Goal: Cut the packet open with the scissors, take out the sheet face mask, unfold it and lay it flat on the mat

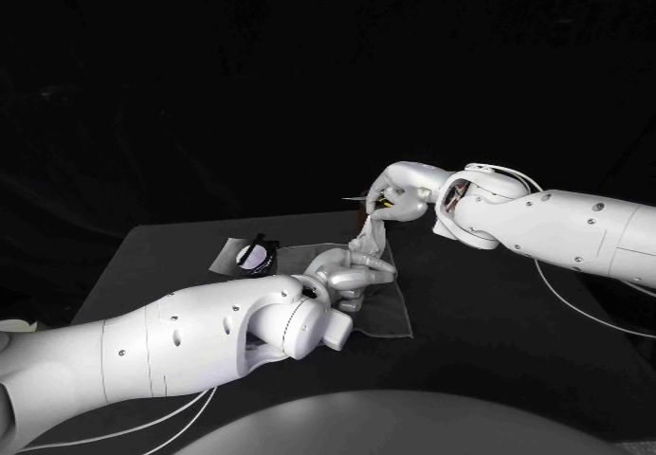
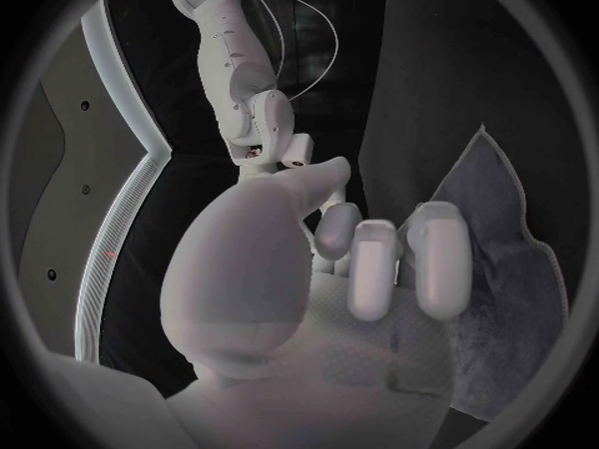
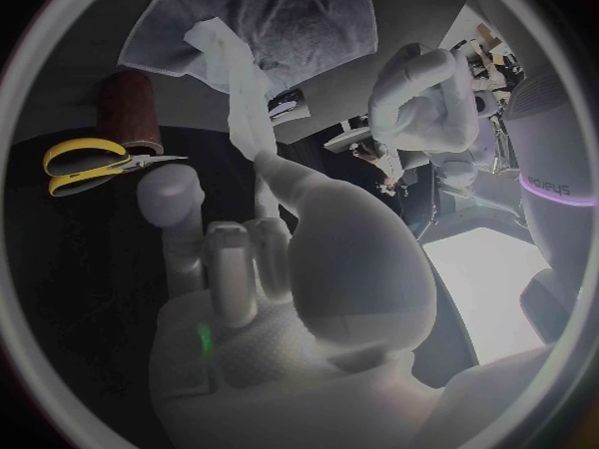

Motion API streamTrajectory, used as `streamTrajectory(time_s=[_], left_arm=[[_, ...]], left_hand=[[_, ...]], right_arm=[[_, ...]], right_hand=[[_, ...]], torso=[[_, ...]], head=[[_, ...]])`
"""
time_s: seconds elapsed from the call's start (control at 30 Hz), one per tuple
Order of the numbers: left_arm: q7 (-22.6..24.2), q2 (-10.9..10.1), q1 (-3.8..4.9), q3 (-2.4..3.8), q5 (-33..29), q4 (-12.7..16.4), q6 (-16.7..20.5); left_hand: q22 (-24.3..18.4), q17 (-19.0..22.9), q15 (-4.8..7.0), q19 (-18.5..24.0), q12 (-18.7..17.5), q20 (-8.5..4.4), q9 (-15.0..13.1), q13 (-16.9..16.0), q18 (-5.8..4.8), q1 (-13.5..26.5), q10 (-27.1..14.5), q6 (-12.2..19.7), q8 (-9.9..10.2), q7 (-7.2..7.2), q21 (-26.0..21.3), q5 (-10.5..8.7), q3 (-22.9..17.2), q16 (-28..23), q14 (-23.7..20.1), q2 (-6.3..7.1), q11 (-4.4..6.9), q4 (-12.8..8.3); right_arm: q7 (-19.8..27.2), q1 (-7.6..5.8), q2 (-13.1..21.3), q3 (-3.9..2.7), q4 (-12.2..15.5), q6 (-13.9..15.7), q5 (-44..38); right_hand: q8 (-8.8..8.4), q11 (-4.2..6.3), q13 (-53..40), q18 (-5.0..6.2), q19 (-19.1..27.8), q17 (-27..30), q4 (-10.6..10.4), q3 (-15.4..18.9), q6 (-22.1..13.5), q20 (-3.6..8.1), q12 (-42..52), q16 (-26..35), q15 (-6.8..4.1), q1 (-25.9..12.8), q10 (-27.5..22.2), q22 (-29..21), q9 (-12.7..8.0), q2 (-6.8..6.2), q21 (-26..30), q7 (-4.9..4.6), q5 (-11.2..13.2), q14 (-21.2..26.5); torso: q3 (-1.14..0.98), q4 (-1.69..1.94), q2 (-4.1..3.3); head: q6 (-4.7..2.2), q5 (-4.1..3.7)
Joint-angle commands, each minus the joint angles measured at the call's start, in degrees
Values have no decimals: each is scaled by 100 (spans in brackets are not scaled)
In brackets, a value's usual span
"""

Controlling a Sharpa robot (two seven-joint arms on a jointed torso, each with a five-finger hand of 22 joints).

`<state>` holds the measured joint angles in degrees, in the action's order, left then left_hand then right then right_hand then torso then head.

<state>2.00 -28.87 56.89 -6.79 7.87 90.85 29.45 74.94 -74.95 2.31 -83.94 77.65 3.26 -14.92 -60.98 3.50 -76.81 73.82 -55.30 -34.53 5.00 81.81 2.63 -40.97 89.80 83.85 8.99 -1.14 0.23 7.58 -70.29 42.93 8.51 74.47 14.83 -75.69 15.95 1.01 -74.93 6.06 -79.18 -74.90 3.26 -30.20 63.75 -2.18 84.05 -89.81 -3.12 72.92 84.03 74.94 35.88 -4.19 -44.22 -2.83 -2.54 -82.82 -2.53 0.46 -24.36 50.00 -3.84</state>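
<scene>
My right hand [image 1: 405, 191] pinches the upper end of the white sheet mask [image 1: 372, 230], raised above the table. The mask hangs as a folded strip [image 3: 241, 80], and its lower end hangs above the grey mat [image 1: 390, 313]. My left hand [image 1: 345, 277] hovers over the mat [image 2: 499, 220] beside the mask's lower end, fingers curled in, with nothing seen between them. The silver packet [image 1: 249, 254] lies on the table left of that hand. The yellow-handled scissors [image 3: 88, 158] lie just beyond my right hand [image 3: 288, 259].
A brown cylinder [image 3: 128, 110] lies next to the scissors. The mat [image 3: 299, 10] is crumpled along one edge. The black table [image 1: 492, 313] runs out to my right and ends in a far edge behind the packet.
</scene>
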Motion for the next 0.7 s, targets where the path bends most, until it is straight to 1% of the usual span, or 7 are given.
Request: streamTrajectory(time_s=[0.03, 0.13, 0.27, 0.33, 0.4, 0.43, 0.7], left_arm=[[123, -10, -7, 8, -76, 1, 25], [176, -45, -9, 8, 40, 5, 20], [378, -148, -9, 9, 431, -49, 39], [528, -213, -9, 9, 708, -116, 86], [691, -276, -8, 10, 945, -199, 161], [783, -307, -7, 14, 1046, -252, 219], [1233, -416, 5, 155, 1670, -635, 484]], left_hand=[[745, -1505, 25, -75, 10, -24, -42, -1, -94, 56, 30, 24, -19, 37, 9, 31, -25, 20, 615, 1, 23, 2], [733, -1505, 26, -67, 2, -25, -45, 11, -90, 58, 23, 36, -23, 38, -4, 31, -40, 20, 615, -4, 23, -9], [600, -1505, 15, 27, -119, -21, -61, 225, -47, 96, -125, 94, -45, 59, -147, 29, -73, 20, 615, 2, 5, -41], [427, -1444, -20, 156, -605, 3, -94, 1084, 7, 162, -700, 193, -94, 103, -340, 27, -68, -2, 592, 15, -35, -77], [-69, -768, -86, 538, -1457, 59, -77, 2437, 157, 255, -1694, 411, -52, 180, -903, 27, -57, -281, 297, 104, -114, -93], [-336, -439, -124, 748, -1681, 94, -61, 2709, 233, 289, -1924, 511, -25, 224, -1218, 28, -46, -443, 129, 147, -157, -95], [-1114, 500, -252, 1330, -2068, 214, -21, 3013, 431, 343, -2235, 841, 16, 360, -2153, 21, 92, -957, -430, 351, -293, -158]], right_arm=[[-349, 18, -32, -4, -81, 80, -296], [-367, 34, -8, -3, -24, 187, -311], [-330, 48, 64, -3, 131, 394, -221], [-309, 55, 115, -3, 230, 490, -154], [-295, 60, 164, -4, 327, 557, -70], [-291, 63, 191, -4, 380, 585, -10], [-321, 79, 324, -7, 651, 665, 262]], right_hand=[[28, 42, -1171, 86, 10, -1510, 5, -34, 41, 36, 21, -19, -135, -25, 454, 573, 120, 32, 28, 5, -24, -718], [28, 42, -1171, 86, 10, -1510, 5, -34, 41, 36, 21, -19, -135, -25, 454, 573, 120, 32, 28, 5, -24, -718], [30, 42, -1174, 82, 4, -1510, 6, -37, 42, 36, 25, -19, -134, -26, 455, 578, 121, 32, 2, 6, -24, -718], [31, 42, -1174, 82, 5, -1510, 7, -38, 42, 36, 26, -19, -134, -26, 455, 578, 122, 32, 2, 6, -24, -718], [33, 43, -1175, 79, 0, -1510, 8, -39, 42, 36, 26, -19, -134, -26, 455, 582, 123, 31, -20, 7, -24, -718], [33, 43, -1175, 79, 0, -1510, 8, -39, 42, 36, 26, -19, -134, -26, 455, 582, 123, 31, -20, 7, -24, -718], [35, 44, -1174, 83, 7, -1510, 11, -43, 43, 36, 25, -19, -135, -25, 455, 576, 124, 30, 11, 7, -25, -718]], torso=[[39, 31, -36], [53, 36, -48], [49, 30, -49], [41, 32, -56], [38, 33, -65], [38, 31, -69], [47, 26, -97]], head=[[0, -36], [0, -20], [0, -36], [0, -43], [0, -57], [0, -58], [0, -65]])
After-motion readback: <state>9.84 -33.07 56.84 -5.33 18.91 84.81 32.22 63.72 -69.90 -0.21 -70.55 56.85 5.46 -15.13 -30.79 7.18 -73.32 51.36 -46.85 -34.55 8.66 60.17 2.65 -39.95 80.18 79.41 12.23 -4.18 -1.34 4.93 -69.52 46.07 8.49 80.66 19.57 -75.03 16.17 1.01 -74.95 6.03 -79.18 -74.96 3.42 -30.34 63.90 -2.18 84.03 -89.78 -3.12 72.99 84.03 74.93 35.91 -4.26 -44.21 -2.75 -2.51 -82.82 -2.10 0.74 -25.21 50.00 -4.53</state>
